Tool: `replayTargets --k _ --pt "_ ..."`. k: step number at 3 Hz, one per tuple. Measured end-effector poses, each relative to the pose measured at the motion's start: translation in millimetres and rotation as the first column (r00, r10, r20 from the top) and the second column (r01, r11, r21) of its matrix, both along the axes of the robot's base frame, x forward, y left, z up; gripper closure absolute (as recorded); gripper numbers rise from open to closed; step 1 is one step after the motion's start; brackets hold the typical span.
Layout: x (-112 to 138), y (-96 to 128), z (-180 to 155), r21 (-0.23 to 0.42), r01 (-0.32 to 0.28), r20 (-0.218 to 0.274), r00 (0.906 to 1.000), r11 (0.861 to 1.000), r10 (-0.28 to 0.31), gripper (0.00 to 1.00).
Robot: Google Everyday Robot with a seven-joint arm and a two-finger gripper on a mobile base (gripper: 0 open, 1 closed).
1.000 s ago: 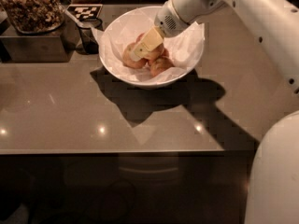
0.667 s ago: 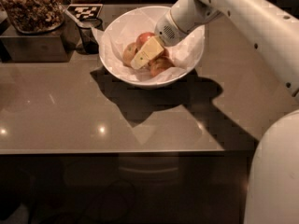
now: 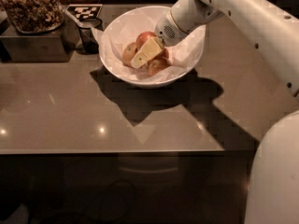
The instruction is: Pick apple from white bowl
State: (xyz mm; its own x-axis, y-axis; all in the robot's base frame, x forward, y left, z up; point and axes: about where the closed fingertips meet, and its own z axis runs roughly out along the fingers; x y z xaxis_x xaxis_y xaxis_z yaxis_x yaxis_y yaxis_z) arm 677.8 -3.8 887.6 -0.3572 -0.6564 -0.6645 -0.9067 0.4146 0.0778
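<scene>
The white bowl (image 3: 191,55) stands on the brown table, lined with crumpled white paper. Several reddish apples lie in it: one at the back (image 3: 145,36), one at the left (image 3: 129,53), one at the front (image 3: 158,66). My gripper (image 3: 140,59) reaches down into the bowl from the upper right. Its yellowish tip lies among the apples, across the middle of the pile, touching or nearly touching them. My white arm (image 3: 233,8) crosses above the bowl's right rim.
A clear container of brown clumps (image 3: 30,8) stands on a dark box (image 3: 32,45) at the far left. A black-and-white marker tag (image 3: 84,10) and a dark cup (image 3: 89,31) sit just left of the bowl. The table's front edge (image 3: 112,150) runs below. My white base (image 3: 275,171) is at the right.
My gripper has sunk a little lower and deeper into the bowl, onto the apples. The bowl and the apples have not visibly moved.
</scene>
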Motion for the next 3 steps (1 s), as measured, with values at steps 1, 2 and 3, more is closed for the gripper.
replayTargets --k 1,2,3 --pt "0.0 0.0 0.4 0.0 0.0 0.0 1.0 1.0 0.0 0.65" --pt "0.0 0.0 5.1 0.0 0.0 0.0 1.0 1.0 0.0 0.88" --pt "-7.9 -5.6 22.0 0.001 0.007 0.054 0.9985 1.0 -0.007 1.0"
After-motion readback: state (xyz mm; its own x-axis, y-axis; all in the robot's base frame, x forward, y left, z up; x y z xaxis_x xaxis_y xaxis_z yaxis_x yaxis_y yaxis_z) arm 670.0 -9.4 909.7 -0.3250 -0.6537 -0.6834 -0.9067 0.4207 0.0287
